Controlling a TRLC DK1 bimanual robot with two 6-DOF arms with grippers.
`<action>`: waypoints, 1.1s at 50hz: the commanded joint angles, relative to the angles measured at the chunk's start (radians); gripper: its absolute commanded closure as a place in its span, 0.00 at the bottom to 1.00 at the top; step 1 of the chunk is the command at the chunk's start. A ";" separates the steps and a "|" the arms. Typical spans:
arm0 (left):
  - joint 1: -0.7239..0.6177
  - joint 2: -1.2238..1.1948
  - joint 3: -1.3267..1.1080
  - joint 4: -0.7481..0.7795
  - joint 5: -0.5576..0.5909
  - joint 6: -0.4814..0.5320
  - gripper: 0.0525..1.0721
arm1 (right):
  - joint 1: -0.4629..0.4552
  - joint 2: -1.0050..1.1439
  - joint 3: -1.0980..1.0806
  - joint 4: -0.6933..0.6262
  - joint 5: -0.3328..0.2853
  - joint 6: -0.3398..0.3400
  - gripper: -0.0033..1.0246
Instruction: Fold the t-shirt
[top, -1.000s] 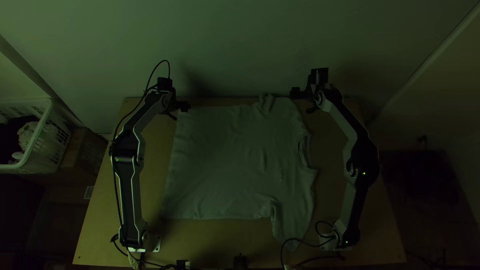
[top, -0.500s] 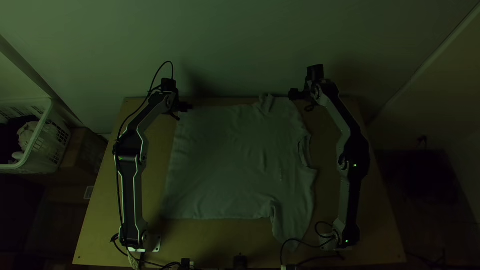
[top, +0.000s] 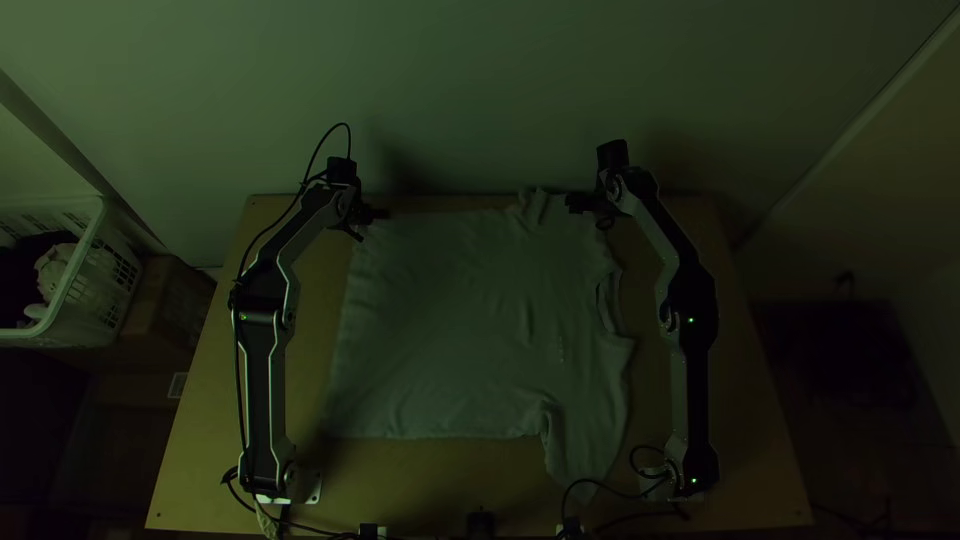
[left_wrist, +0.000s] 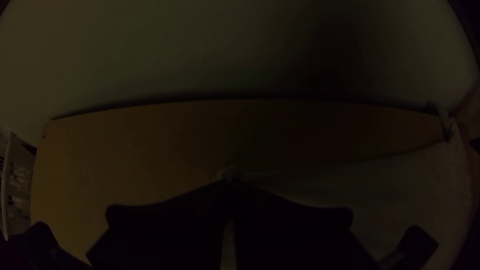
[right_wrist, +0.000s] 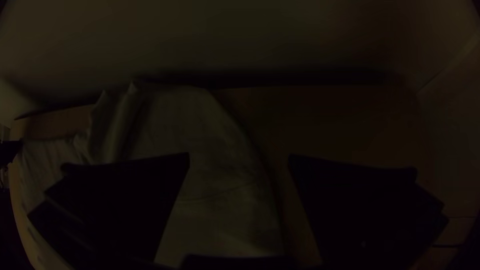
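From above, a t-shirt (top: 460, 320) lies spread on a wooden table (top: 400, 490), hem (top: 345, 370) left and collar (top: 606, 300) right, the left gripper (top: 378, 214) at its far left corner and the right gripper (top: 578, 203) by the rumpled far sleeve (top: 570, 222). In the left wrist view, closed fingers pinch a small tuft of cloth (left_wrist: 230, 173) at that corner; so slight a bite could slip under a hard pull. In the right wrist view, widely parted fingers straddle the sleeve's edge; closing too high could miss the fabric, and one-sided lifting would skew the fold.
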 joint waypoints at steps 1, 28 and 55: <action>0.000 -0.022 0.003 -0.031 -0.014 -0.015 0.97 | 0.003 0.051 0.039 0.008 -0.001 0.030 0.17; 0.009 -0.046 0.003 -0.043 -0.015 -0.007 0.97 | -0.005 0.127 0.051 0.108 -0.001 0.024 0.43; 0.009 -0.082 0.003 -0.040 -0.014 -0.014 0.97 | -0.005 0.100 0.056 0.094 -0.031 -0.039 0.97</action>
